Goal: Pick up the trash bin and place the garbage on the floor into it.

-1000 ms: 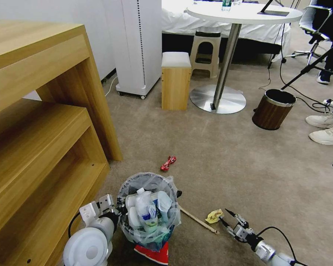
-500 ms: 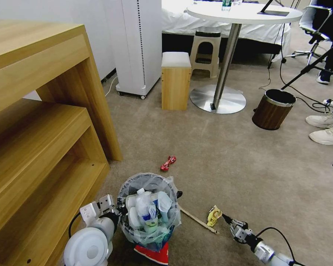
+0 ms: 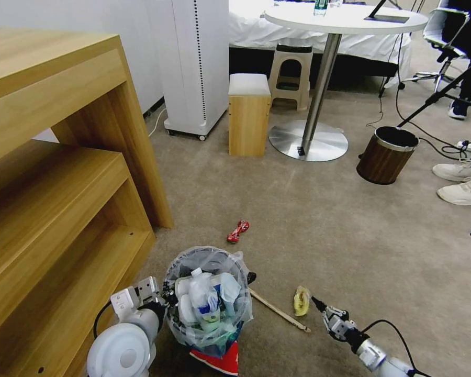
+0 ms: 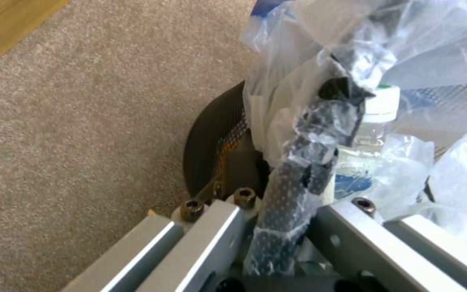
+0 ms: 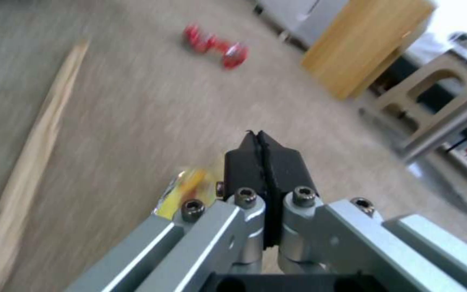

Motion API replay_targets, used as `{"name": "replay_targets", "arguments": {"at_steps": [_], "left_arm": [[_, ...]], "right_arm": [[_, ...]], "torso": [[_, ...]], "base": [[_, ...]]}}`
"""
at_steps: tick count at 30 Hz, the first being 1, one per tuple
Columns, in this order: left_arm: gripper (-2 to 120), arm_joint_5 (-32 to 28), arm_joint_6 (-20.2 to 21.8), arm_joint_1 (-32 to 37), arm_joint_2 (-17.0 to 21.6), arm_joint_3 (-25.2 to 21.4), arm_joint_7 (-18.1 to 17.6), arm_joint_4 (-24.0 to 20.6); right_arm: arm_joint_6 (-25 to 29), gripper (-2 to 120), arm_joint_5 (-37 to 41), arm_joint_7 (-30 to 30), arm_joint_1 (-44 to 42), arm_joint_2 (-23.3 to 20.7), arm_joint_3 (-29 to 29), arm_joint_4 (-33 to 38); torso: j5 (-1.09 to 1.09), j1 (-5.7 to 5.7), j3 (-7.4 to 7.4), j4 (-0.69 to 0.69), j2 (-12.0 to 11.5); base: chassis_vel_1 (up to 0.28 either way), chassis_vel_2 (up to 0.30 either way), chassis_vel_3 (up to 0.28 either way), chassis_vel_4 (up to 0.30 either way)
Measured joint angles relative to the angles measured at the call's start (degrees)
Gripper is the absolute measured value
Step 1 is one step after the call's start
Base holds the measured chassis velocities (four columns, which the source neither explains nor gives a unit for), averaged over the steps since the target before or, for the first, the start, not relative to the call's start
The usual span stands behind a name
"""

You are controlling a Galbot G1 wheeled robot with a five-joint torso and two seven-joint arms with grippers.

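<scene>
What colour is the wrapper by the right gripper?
Yellow; the wrapper shows best in the head view.

I read open floor (image 3: 319, 220) ahead, from the red wrapper (image 3: 238, 231) out to the table base (image 3: 309, 140). Wooden shelf unit (image 3: 63, 173) walls off my left side. Trash bin (image 3: 206, 301) crowds the near edge, wooden stick (image 3: 278, 311) and yellow wrapper (image 3: 300, 300) just beside it. Brown bin (image 3: 386, 154) stands far right

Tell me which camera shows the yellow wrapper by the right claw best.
The head view: the whole yellow wrapper lies on the beige carpet, between the wooden stick and the right claw. In the right wrist view the yellow wrapper is blurred and partly hidden beside the shut fingers. The left wrist view faces the trash bin.
</scene>
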Motion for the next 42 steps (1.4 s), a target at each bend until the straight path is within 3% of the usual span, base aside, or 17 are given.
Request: {"name": "replay_targets", "arguments": {"at_steps": [5, 12, 18, 22, 24, 26, 28, 30, 32, 38, 42], "left_arm": [[0, 0.2, 0.0, -0.2, -0.2, 0.5, 0.1, 0.8], [0, 0.7, -0.1, -0.3, -0.3, 0.8, 0.4, 0.9], [0, 1.1, -0.2, 0.1, -0.6, 1.0, 0.7, 0.6], [0, 1.2, -0.2, 0.2, -0.6, 1.0, 0.8, 0.4], [0, 1.2, -0.4, 0.4, -0.5, 0.9, 0.8, 0.2], [0, 1.2, -0.4, 0.5, -0.5, 0.9, 0.9, 0.1], [0, 1.7, -0.5, 0.9, -0.6, 0.9, 1.2, 0.0], [0, 1.8, -0.6, 1.0, -0.6, 0.8, 1.3, 0.0], [0, 1.9, -0.7, 1.0, -0.7, 0.8, 1.4, -0.1], [0, 2.0, -0.8, 1.1, -0.9, 0.8, 1.5, -0.3], [0, 2.0, -0.8, 0.9, -0.9, 1.1, 1.5, -0.3]], "right_arm": [[0.0, 0, 1.3, 0.9, -2.2, -2.4, 2.8, 6.6], [-0.1, 1, 0.8, 1.4, -3.5, -2.4, 4.0, 6.1], [-0.1, 25, 2.1, 1.5, -3.7, -0.7, 4.0, -0.1], [-0.1, 35, 1.8, 1.5, -2.8, -0.3, 4.0, -2.5], [-0.1, 46, 1.7, 1.5, -1.4, 0.4, 3.9, -4.8], [-0.2, 48, 1.6, 1.5, -1.1, 0.5, 3.8, -5.2], [-0.2, 62, 1.6, 1.3, 0.6, 0.8, 3.4, -7.6], [-0.2, 65, 1.6, 1.2, 1.1, 0.9, 3.2, -8.2], [-0.2, 75, 2.4, 0.6, 2.8, 1.2, 2.5, -10.7], [-0.2, 95, 3.7, -0.4, 4.6, 1.7, 1.6, -12.3], [-0.2, 99, 3.7, -1.2, 6.6, 3.1, 1.1, -15.2]], "torso": [[0.00, 0.00, 0.00, 0.01, 0.0], [0.01, 0.00, 0.00, 0.01, 0.0], [0.03, 0.00, 0.00, 0.00, 0.0], [0.01, 0.00, 0.00, 0.00, 0.0], [0.01, 0.00, 0.00, 0.00, 0.0], [0.01, 0.00, 0.00, 0.01, 0.0], [0.01, 0.00, 0.00, 0.01, 0.0], [0.01, 0.00, 0.00, 0.01, 0.0], [0.01, 0.00, 0.00, 0.01, 0.0], [0.02, 0.00, 0.00, 0.01, 0.0], [0.01, 0.00, 0.00, 0.01, 0.0]], "base": [[0.000, 0.000, 0.000, 0.000], [0.000, 0.000, 0.000, 0.000], [0.000, 0.000, 0.000, 0.000], [0.000, 0.000, 0.000, 0.000], [0.000, 0.000, 0.000, 0.000], [0.000, 0.000, 0.000, 0.000], [0.000, 0.000, 0.000, 0.000], [0.000, 0.000, 0.000, 0.000], [0.000, 0.000, 0.000, 0.000], [0.000, 0.000, 0.000, 0.000], [0.000, 0.000, 0.000, 0.000]]}}
